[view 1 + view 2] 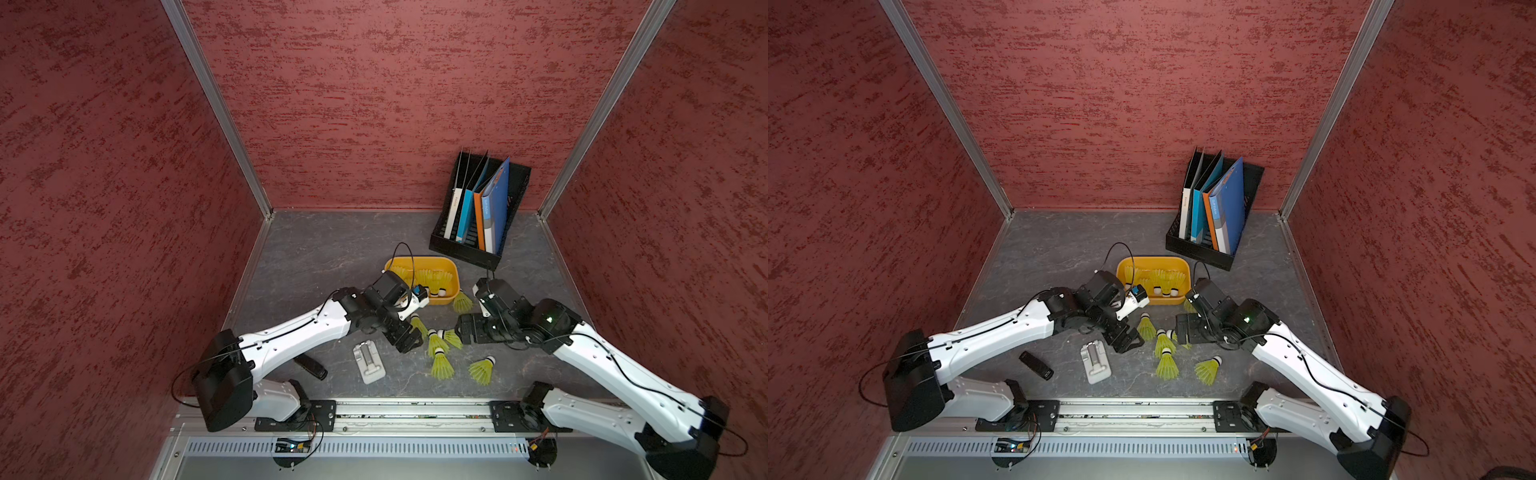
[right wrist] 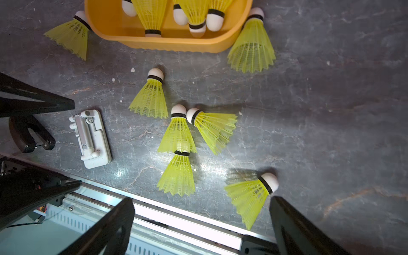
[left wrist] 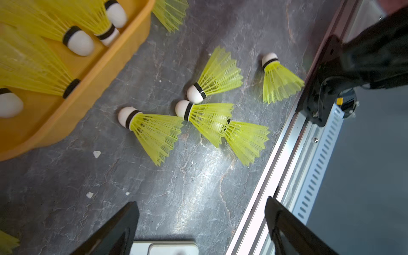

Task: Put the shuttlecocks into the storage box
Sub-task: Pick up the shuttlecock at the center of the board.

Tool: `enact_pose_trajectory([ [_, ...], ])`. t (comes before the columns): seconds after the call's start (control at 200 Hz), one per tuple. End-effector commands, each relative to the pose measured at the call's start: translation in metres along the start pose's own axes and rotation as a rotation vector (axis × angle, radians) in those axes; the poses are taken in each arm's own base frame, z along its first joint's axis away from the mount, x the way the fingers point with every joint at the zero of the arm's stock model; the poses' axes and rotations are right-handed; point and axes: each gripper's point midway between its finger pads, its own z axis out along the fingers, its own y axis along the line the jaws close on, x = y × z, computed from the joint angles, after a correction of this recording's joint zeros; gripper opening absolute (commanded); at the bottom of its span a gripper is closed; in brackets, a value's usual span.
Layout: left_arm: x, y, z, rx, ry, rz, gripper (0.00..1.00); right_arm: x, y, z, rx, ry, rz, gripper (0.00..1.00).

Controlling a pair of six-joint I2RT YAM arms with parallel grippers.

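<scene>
Honestly, left gripper (image 3: 201,201) and right gripper (image 2: 201,198) both gape empty, so I'd pinch the loose shuttlecocks (image 2: 150,97) by the white tip (image 2: 155,74).

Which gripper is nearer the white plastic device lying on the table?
Left. The left gripper hangs just beside the white plastic device; the right gripper sits across the loose shuttlecocks from it.

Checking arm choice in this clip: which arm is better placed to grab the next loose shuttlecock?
Probably the right. The right gripper is open, the lone shuttlecock lying just ahead of its jaws; the open left gripper has clustered shuttlecocks ahead.
</scene>
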Motion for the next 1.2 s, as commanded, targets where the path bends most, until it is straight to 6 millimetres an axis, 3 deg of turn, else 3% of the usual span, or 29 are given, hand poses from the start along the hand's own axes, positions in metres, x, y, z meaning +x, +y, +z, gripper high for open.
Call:
enact_pose_trajectory([
  [0.0,0.007,0.021,0.006,-0.141,0.046,0.06,0.92,0.013,-0.017,-0.002,0.066,0.02,0.041,0.99],
  [0.08,0.01,0.042,0.005,-0.246,0.068,0.038,0.91,0.014,-0.017,-0.002,0.07,0.02,0.039,0.98],
  [0.301,0.022,0.072,-0.007,-0.379,0.112,0.061,0.91,0.009,-0.015,-0.001,0.074,-0.001,0.02,0.98],
  [0.456,0.026,0.123,-0.034,-0.431,0.036,-0.226,0.91,0.001,-0.006,0.002,0.064,-0.011,0.005,0.98],
  [0.556,0.019,0.143,-0.047,-0.397,-0.023,-0.388,0.91,-0.004,0.0,0.005,0.058,-0.013,-0.005,0.98],
  [0.716,0.0,0.144,-0.039,-0.182,-0.104,-0.756,0.84,-0.01,0.008,0.01,0.05,-0.015,-0.02,0.98],
  [0.862,-0.004,0.14,-0.036,-0.076,-0.222,-1.147,0.86,-0.016,0.012,0.01,0.05,-0.026,-0.033,0.99],
  [1.057,0.001,0.156,-0.027,-0.101,-0.314,-1.553,0.88,-0.019,0.017,0.015,0.036,-0.03,-0.037,0.98],
  [1.192,-0.003,0.171,-0.019,-0.119,-0.372,-1.712,0.88,-0.041,0.047,0.009,-0.107,-0.124,-0.126,0.98],
])
